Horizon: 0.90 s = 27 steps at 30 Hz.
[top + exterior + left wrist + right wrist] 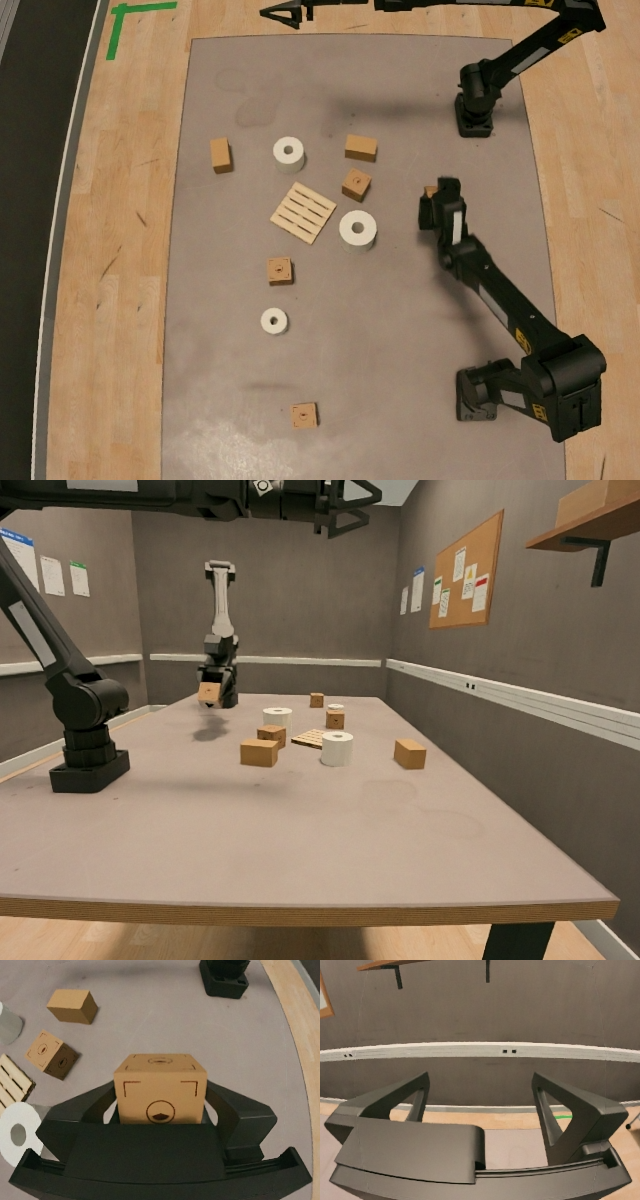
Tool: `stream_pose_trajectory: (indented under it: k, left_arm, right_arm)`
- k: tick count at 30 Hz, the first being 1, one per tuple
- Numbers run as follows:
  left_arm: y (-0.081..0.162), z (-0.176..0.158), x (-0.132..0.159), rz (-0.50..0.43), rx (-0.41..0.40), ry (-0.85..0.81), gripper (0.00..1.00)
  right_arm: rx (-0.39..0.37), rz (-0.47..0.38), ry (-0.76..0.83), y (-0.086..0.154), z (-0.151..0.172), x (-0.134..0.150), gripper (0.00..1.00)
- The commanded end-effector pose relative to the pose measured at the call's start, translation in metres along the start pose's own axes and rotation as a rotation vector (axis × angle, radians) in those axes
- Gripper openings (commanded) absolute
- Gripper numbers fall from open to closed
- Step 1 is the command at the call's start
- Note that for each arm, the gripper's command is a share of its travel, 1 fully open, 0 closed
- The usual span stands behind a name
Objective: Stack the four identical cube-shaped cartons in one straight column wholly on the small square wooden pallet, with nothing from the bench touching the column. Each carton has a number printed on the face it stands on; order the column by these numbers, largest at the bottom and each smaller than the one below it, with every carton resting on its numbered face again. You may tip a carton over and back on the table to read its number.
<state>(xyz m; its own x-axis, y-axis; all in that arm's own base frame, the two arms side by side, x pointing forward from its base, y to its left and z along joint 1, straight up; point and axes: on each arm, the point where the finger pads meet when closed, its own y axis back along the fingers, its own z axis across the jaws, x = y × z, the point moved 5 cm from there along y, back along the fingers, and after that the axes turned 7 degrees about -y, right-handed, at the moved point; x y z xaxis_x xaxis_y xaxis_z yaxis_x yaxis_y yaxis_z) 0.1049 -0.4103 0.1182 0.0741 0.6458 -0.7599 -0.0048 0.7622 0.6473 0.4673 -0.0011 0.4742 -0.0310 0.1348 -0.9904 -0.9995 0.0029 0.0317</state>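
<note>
Carton (430,191) (209,692) (160,1097), clamped in the left gripper (428,210) (210,699) (160,1078), is hanging tilted, risking an off-face landing if released unlevelled; the right gripper (279,12) (356,503) (480,1077) is standing wide.

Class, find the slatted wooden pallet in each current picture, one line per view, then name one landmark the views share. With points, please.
Top: the pallet (308,221) (310,736) (7,1091) lies just above and left of centre.
Exterior: near the centre, partly behind a white roll.
Left wrist: cut off by the left edge.
Right wrist: not in it.
Landmark in the three showing it: the right arm's base (485,132) (64,782) (215,990).
</note>
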Motion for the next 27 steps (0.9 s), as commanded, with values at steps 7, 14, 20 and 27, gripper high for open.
stream_pose_trajectory:
  k: [7,14,20,27]
  left_arm:
    - [-0.01,-0.002,-0.027,0.39,0.033,0.02,0.5]
    - [-0.013,-0.001,-0.038,0.581,0.025,0.04,0.5]
    - [-0.014,0.002,-0.04,0.617,0.02,0.04,0.5]
    - [-0.033,-0.024,-0.028,0.596,0.007,0.076,0.5]
  right_arm:
    - [-0.014,-0.072,0.013,0.001,0.006,-0.041,1.0]
    - [-0.014,-0.072,0.013,0.001,0.006,-0.041,1.0]
    - [-0.008,-0.042,0.013,0.0,0.004,-0.023,1.0]
    - [-0.008,-0.042,0.013,0.0,0.004,-0.023,1.0]
